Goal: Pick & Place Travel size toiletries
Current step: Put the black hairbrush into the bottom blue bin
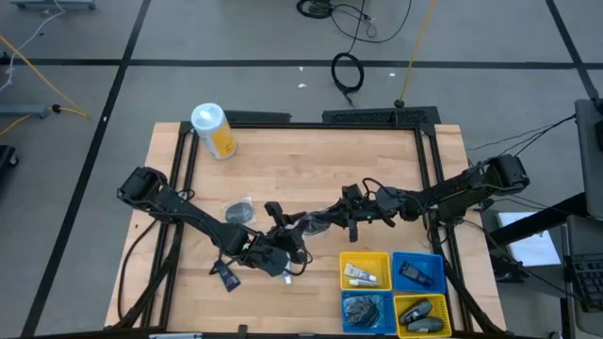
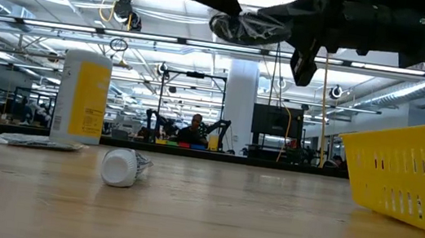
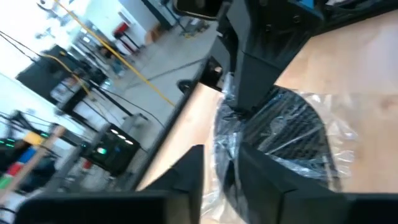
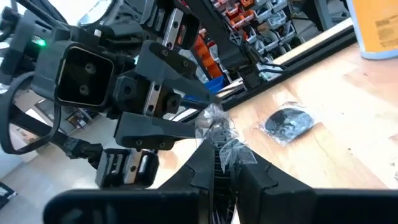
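Nearest to the lens, right claw (image 4: 227, 169), clamped tight on the crinkled clear wrap of a dark toiletry packet (image 4: 217, 127) and holding it up in the air, well clear of the wooden surface (image 1: 301, 165). Facing it from the opposite side, left claw (image 1: 298, 235), right up against the same packet; cannot tell whether gripping or only beside it. Packet hanging between the two claws, over the middle of the surface.

Just beyond the left claw, on the side away from the right claw, second wrapped packet (image 1: 240, 209), flat on the wood. Below the left claw, small white-capped tube (image 2: 120, 166), lying on its side. Near the left arm's wrist, farther from the claws, dark blue tube (image 1: 224, 273), also lying flat.

Near the right claw, toward the front edge, four square bins touching one another in a block:
- yellow bin (image 1: 365, 255) with white tubes (image 1: 361, 275)
- blue bin (image 1: 419, 255) with one dark item
- second blue bin (image 1: 345, 313) with a dark wrapped bundle
- second yellow bin (image 1: 445, 311) with dark oval bottles (image 1: 422, 316)

Well apart from both claws, at the back corner on the left arm's side, yellow canister (image 1: 212, 130) with white lid, standing upright.
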You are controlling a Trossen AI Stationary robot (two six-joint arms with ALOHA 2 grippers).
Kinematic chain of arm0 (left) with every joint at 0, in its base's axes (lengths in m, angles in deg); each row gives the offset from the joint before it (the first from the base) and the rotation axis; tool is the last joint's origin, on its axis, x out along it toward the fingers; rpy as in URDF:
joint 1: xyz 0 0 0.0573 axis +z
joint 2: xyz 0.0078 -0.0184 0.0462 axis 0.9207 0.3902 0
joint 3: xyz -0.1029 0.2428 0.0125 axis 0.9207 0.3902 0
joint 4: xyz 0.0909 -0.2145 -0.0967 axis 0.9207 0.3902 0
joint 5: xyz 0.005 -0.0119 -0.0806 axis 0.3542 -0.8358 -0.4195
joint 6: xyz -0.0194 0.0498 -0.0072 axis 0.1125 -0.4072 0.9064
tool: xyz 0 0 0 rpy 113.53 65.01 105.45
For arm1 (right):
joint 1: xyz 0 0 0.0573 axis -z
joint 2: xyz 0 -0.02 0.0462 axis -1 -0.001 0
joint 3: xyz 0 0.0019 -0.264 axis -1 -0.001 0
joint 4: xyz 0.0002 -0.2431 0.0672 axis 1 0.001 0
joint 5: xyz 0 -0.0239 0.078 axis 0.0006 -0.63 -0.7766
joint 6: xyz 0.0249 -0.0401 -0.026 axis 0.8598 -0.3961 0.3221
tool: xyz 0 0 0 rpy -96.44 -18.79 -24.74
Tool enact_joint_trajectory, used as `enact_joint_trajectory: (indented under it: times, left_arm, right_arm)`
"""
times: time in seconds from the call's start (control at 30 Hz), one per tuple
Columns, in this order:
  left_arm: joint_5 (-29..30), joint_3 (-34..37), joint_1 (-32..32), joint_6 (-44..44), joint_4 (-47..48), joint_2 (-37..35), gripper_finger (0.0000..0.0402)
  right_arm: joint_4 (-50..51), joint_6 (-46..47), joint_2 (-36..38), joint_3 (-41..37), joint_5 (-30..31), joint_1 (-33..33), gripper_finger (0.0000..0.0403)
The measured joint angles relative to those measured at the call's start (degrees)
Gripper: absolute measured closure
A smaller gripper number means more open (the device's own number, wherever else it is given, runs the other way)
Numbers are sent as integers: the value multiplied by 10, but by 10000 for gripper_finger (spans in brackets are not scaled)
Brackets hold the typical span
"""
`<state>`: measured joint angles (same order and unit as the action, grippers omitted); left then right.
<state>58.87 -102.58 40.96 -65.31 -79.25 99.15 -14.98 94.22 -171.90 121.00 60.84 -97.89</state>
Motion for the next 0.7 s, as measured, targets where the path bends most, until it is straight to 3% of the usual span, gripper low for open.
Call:
enact_joint_trajectory:
  times: [0.17,0.37,0.7]
  left_arm:
    - [32,0,-8,-30,-19,-19,238]
    - [-3,0,-18,-12,-15,-74,174]
    - [-18,0,-40,2,-8,-107,136]
  right_arm:
    - [6,-8,20,0,-2,-9,382]
    - [66,-19,61,0,-9,-29,382]
    - [218,-22,151,0,-6,-119,382]
